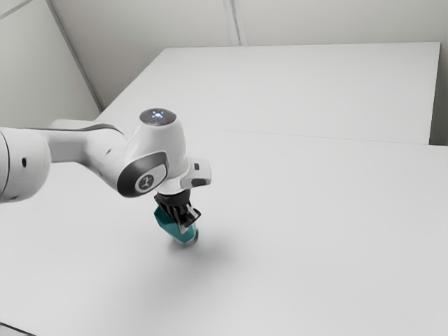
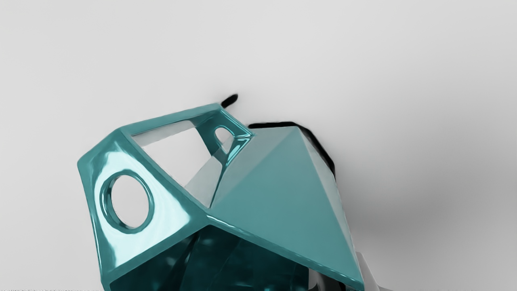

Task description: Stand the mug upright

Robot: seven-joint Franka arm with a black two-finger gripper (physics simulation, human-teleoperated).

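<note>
The gripper [image 1: 185, 224] points down in the exterior view, at the teal mug [image 1: 174, 228]. The mug is tilted, its lower end toward the exterior view's right, close to the table; whether it touches is unclear. In the wrist view the faceted mug [image 2: 278, 182] turns its dark opening toward my hand, and its angular handle [image 2: 165, 121] with round holes stands out to one side. The gripper [image 2: 352, 283] is shut on the mug's wall near the rim, one finger inside the opening and the other outside. The mug hides most of both fingers.
The white table [image 1: 315, 245] spreads around the mug. Behind it lies another white surface [image 1: 301, 84], with pale walls beyond. A dark-edged object [image 1: 15, 329] shows at the exterior view's lower left corner.
</note>
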